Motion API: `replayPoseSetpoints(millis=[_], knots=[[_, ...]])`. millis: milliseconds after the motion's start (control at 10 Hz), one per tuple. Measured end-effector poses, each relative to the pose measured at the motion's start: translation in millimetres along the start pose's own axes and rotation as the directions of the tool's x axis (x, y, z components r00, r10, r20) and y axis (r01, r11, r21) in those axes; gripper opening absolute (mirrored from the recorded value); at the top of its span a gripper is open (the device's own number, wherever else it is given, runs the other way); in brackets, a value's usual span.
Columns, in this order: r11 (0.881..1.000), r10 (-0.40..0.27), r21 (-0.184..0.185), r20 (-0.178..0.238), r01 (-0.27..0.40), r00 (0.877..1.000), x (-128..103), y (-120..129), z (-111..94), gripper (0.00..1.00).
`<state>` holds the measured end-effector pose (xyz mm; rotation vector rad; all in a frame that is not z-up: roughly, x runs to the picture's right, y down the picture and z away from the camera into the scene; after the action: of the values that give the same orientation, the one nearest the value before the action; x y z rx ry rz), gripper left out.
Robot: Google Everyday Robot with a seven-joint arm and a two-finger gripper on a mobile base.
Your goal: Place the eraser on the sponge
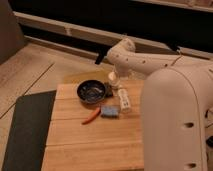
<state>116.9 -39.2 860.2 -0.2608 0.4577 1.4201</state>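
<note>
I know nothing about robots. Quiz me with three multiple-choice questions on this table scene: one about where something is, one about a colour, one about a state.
1. Where is the sponge?
A) on the wooden table, on the camera's side of the bowl
B) inside the bowl
C) on the dark mat

2. What colour is the sponge?
A) green
B) light blue
C) yellow

3. How is the sponge's top?
A) bare
B) covered by a stacked object
C) lifted off the table

Answers:
1 A: it lies flat on the planks beside the red-orange object.
2 B: it is a pale blue pad.
3 A: nothing rests on it. The gripper hangs over the table's far edge, just right of the bowl.
</note>
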Motion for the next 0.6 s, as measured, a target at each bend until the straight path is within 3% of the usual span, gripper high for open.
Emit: replayPoseSetpoints(millis=[100,300,600], knots=[[1.0,0.011,-0.019,-0.045,-0.012,0.999,7.3,4.7,11.8,0.65],[1.0,0.002,-0.022,-0.088,-0.004,0.996,11.2,10.4,24.5,0.65],[0.998,-0.058,0.007,-0.182,0.06,0.982,19.8,18.5,52.8,0.65]])
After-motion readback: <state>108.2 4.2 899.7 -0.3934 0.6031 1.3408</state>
